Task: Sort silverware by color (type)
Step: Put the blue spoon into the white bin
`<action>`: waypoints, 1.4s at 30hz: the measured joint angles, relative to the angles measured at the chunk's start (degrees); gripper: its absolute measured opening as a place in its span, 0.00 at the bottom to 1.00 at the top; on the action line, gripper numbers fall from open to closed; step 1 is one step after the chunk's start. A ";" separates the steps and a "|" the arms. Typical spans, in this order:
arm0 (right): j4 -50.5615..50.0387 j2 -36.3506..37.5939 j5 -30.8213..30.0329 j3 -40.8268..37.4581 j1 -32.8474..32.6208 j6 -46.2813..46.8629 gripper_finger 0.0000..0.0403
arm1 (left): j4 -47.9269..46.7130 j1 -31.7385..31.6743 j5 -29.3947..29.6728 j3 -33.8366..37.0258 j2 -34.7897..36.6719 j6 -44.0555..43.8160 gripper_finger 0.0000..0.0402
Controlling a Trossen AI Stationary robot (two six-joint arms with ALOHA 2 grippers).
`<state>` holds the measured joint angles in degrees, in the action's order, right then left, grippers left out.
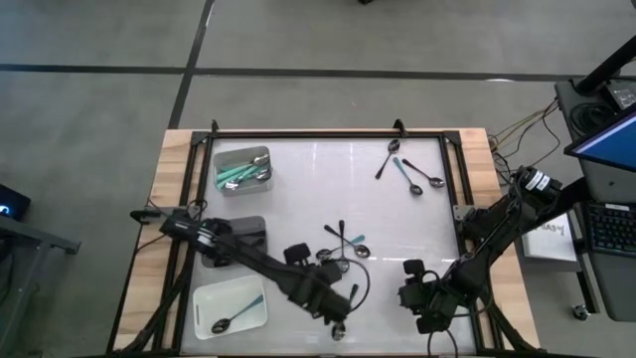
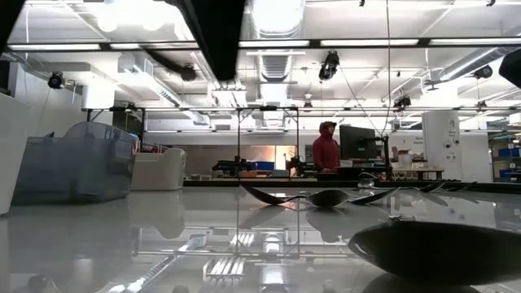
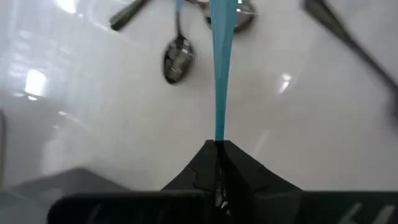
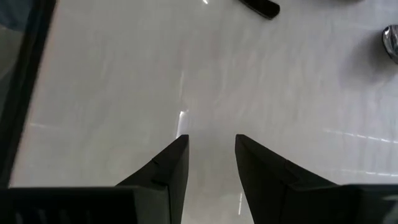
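Observation:
My left gripper (image 1: 342,318) stands near the table's front edge, left of centre, shut on a teal-handled spoon (image 3: 221,68). A cluster of spoons (image 1: 343,247) lies on the white table just beyond it, among them a teal-handled one (image 3: 177,56). More spoons (image 1: 412,171) lie at the far right. Teal spoons rest in the grey tray (image 1: 260,159) at the far left. One spoon (image 1: 227,321) lies in the white tray (image 1: 204,298). My right gripper (image 4: 211,149) hangs open over bare table at the front right. My left gripper pinches the spoon's teal handle (image 3: 219,138) near the bowl between its two fingers. The fingers slant steeply down and lie along the handle. The handle juts straight out beyond the fingertips, free end farthest from them. Whether the bowl touches the table, I cannot tell.
A dark grey tray (image 1: 250,231) sits between the grey and white trays on the left. A black frame (image 1: 328,134) borders the table. Bare table lies between the middle cluster and the far-right spoons. A person in a red hood (image 2: 326,146) stands far behind the table.

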<state>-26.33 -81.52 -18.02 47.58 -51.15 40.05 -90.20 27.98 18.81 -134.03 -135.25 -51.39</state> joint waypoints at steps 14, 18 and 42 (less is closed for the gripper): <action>1.80 0.00 0.00 -2.60 0.01 1.13 0.31 | 0.11 9.16 -3.30 23.70 17.34 -18.10 0.00; 1.79 0.00 0.00 -2.65 0.01 2.92 0.31 | 0.35 12.92 -8.81 35.25 25.09 -26.74 0.00; 2.02 0.00 0.00 -2.69 0.16 6.47 0.31 | 16.27 27.86 -11.87 54.44 32.64 -51.67 0.07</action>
<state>-24.32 -81.52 -18.02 44.88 -50.98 46.52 -73.93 55.83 6.94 -79.59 -102.61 -103.07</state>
